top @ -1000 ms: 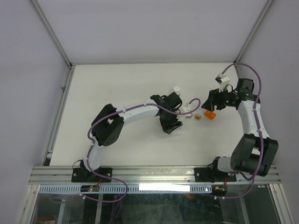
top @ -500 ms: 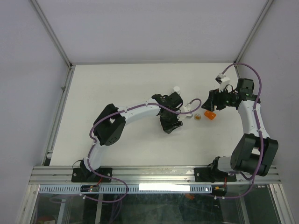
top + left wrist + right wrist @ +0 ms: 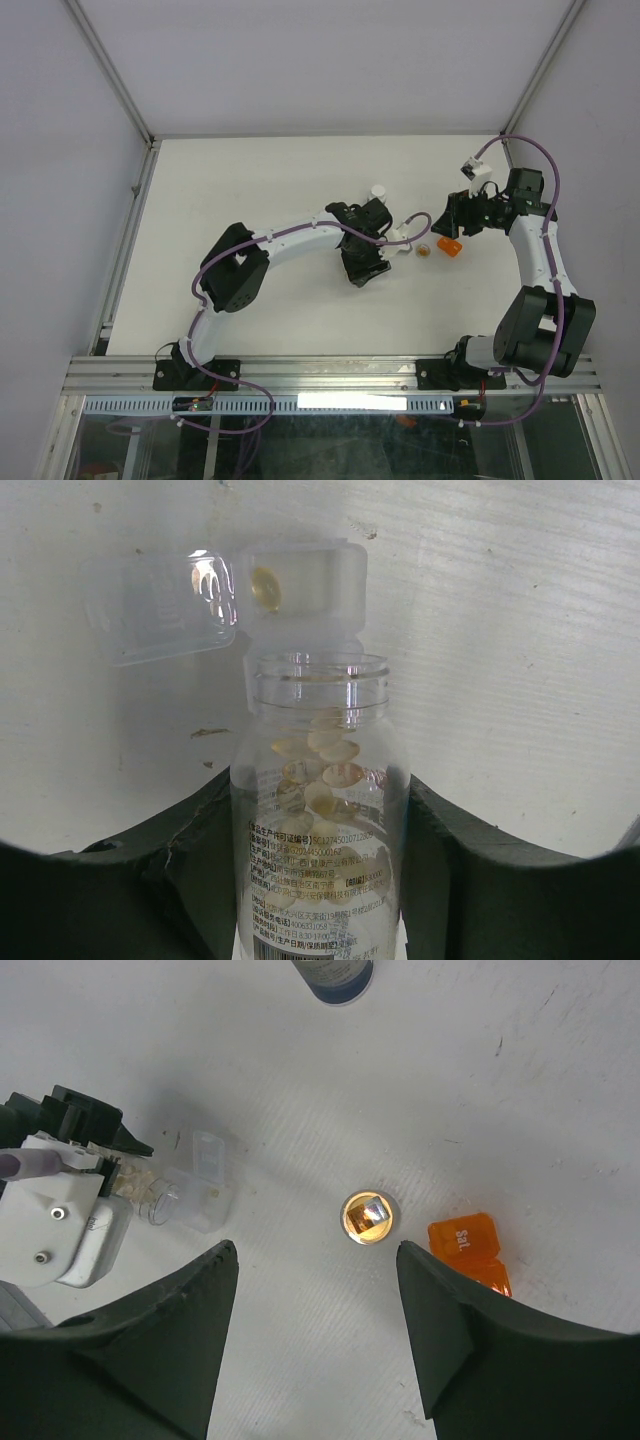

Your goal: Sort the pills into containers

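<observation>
**Desk control:** Stock check, please. How far along is the sort?

**Operator:** Early, by my reckoning. Item one is the pill bottle point(image 3: 318, 710), clear, uncapped and labelled. My left pincer point(image 3: 320, 800) is clamped on its body, with the mouth pointing at the two-cell box point(image 3: 300, 590). The pale oval pills point(image 3: 322, 770) are nearly all inside the bottle.

**Desk control:** And the box?

**Operator:** Transparent, lying on the desk point(image 3: 250, 180) just past the bottle's mouth, with its lid flap swung out to the left. One pill point(image 3: 265, 588) shows in the far cell. I cannot tell what the other cell holds.

**Desk control:** The vial?

**Operator:** The vial point(image 3: 369, 1217) is round with a tan-orange tint. It stands upright mid-desk, just right of the box. Something glints inside it, but I cannot say it is a pill. My right pincer point(image 3: 315, 1260) hangs over it with jaws spread wide, holding nothing.

**Desk control:** Sundries?

**Operator:** An orange box point(image 3: 465, 1245) marked "Sat." sits just right of the vial, contents not visible. A small white cylinder point(image 3: 378, 190), possibly the bottle's cap, stands farther back.

**Desk control:** What's outstanding?

**Operator:** Most of the pouring and sorting, as I judge it.
</observation>
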You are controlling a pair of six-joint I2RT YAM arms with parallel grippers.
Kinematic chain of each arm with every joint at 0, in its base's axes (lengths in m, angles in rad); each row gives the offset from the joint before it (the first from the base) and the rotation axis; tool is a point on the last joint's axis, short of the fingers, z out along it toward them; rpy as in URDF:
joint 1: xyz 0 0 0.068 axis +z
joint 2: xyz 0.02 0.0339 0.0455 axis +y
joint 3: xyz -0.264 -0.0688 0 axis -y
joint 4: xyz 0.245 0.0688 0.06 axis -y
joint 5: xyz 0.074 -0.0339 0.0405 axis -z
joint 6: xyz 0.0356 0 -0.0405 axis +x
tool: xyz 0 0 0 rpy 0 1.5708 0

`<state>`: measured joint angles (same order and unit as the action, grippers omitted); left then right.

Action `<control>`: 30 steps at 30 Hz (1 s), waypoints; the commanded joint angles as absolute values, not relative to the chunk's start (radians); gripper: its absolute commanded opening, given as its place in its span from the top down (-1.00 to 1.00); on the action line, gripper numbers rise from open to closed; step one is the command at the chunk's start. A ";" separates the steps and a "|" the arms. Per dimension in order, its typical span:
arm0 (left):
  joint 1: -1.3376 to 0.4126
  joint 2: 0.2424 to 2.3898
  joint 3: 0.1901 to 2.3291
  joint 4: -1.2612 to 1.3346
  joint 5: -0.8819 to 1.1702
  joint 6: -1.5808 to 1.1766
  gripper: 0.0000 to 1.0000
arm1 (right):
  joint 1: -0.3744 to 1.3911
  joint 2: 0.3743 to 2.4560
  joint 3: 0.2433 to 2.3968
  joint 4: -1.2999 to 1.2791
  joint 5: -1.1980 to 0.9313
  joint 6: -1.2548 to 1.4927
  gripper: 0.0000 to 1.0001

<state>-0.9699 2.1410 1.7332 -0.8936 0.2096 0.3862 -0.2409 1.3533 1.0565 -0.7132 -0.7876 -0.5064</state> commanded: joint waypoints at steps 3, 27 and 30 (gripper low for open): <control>-0.980 2.139 1.785 -0.886 0.203 0.382 1.00 | -0.249 1.351 1.099 -0.708 -0.815 -0.518 -0.35; -0.988 2.140 1.803 -0.922 0.192 0.386 1.00 | -0.252 1.351 1.103 -0.715 -0.823 -0.520 -0.35; -0.994 2.127 1.824 -0.914 0.222 0.380 1.00 | -0.253 1.351 1.100 -0.713 -0.824 -0.519 -0.35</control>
<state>-0.9821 2.1490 1.7817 -0.9352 0.2089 0.3847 -0.2428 1.3533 1.0565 -0.7166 -0.7940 -0.5068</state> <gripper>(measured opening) 0.524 0.676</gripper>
